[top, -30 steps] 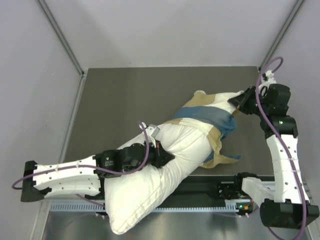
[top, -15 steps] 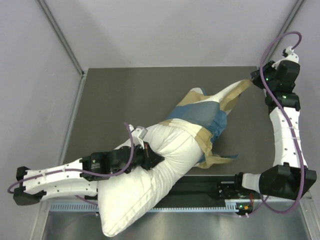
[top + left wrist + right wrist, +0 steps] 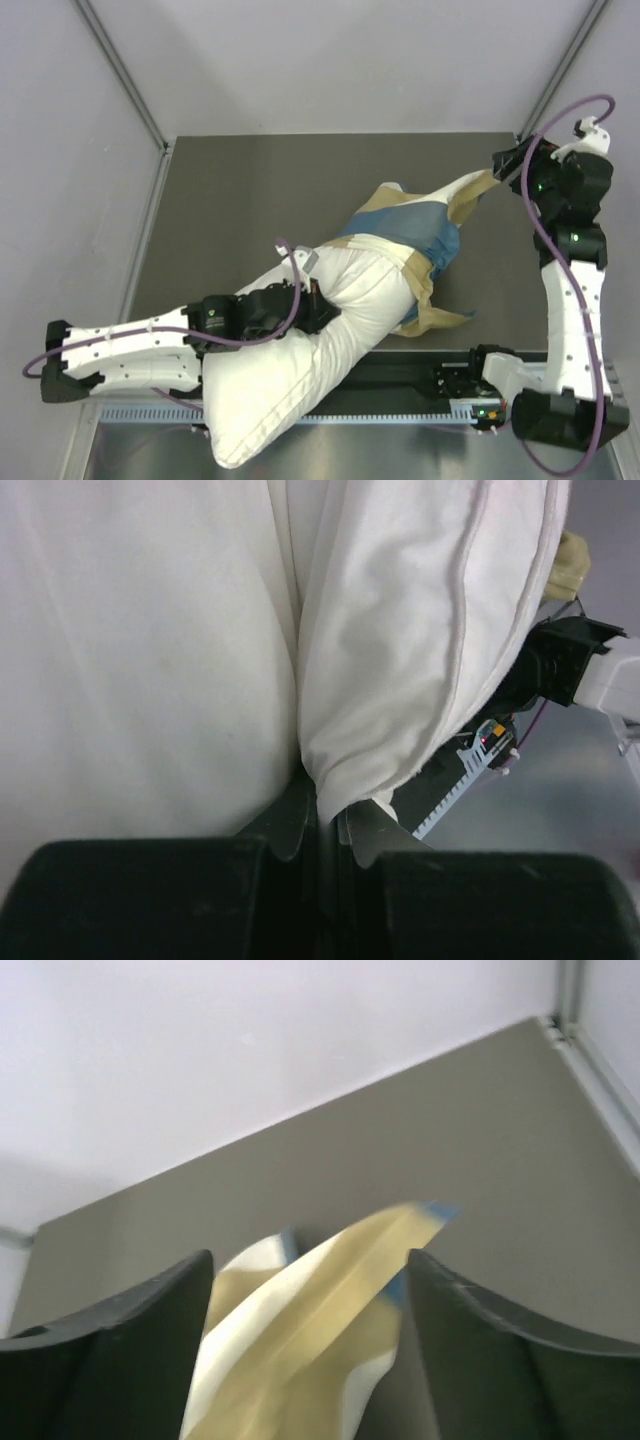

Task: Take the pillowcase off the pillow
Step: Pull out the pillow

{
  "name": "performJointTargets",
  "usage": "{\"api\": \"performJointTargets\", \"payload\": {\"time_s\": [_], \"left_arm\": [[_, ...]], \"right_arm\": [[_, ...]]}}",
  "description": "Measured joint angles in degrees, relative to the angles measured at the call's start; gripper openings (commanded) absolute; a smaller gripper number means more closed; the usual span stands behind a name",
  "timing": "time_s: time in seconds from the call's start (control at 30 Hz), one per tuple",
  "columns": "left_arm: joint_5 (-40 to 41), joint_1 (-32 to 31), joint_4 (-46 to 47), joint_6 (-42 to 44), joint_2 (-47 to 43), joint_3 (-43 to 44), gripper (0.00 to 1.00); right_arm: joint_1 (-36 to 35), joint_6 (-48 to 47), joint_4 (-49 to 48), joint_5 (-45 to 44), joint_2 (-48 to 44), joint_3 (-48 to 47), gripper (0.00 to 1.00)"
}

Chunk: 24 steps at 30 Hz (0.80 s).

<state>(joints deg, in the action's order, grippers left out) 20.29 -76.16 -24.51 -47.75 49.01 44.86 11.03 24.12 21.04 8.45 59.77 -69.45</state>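
Since half a second ago the pillow (image 3: 300, 370) has slid slightly toward 3 o'clock, and the right tool (image 3: 503, 166) has dipped a little. The pillowcase (image 3: 410, 228), still sheathing the pillow's far end, is stretched toward 2 o'clock, its corner just let go by the right tool's fingers (image 3: 110, 1345). The left tool (image 3: 322, 825) pinches a white fold, anchoring the pillow. The pillow juts past the worktop's front edge; pale walls (image 3: 330, 60) enclose it.

In your right wrist view, the right gripper (image 3: 305, 1335) has its fingers (image 3: 130, 1340) spread, with a tan-and-cream fold of the pillowcase (image 3: 310, 1300) between them above the grey table (image 3: 470, 1140).
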Motion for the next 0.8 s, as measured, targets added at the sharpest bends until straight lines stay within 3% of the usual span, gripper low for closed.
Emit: {"api": "performJointTargets", "payload": {"time_s": [0.07, 0.27, 0.5, 0.7, 0.73, 0.77, 0.8], "left_arm": [[-1.5, 1.4, 1.8, 1.9, 4.8, 2.3, 0.0], [-8.2, 3.5, 4.9, 6.5, 14.1, 6.2, 0.0], [-11.8, 3.7, 5.8, 7.8, 16.4, 7.0, 0.0], [-12.6, 4.0, 6.4, 7.6, 16.3, 6.6, 0.0], [-12.6, 4.0, 6.5, 7.5, 16.2, 6.4, 0.0], [-12.7, 4.0, 6.6, 7.5, 16.1, 6.3, 0.0], [-12.9, 4.1, 6.6, 7.4, 16.1, 6.3, 0.0]], "right_arm": [[0.0, 0.0, 0.9, 2.2, -7.1, 3.3, 0.91], [-2.6, 1.1, 2.5, 10.3, -25.4, 13.1, 0.95], [-6.7, 2.3, 3.1, 11.5, -22.5, 21.9, 0.96], [-16.1, 4.7, 1.4, 7.0, -16.4, 24.5, 0.96], [-18.0, 4.9, 0.8, 5.7, -16.0, 24.5, 0.93], [-19.5, 5.0, 0.3, 4.7, -15.7, 24.5, 0.7], [-20.9, 4.8, -0.4, 3.4, -15.3, 24.5, 0.56]]}}
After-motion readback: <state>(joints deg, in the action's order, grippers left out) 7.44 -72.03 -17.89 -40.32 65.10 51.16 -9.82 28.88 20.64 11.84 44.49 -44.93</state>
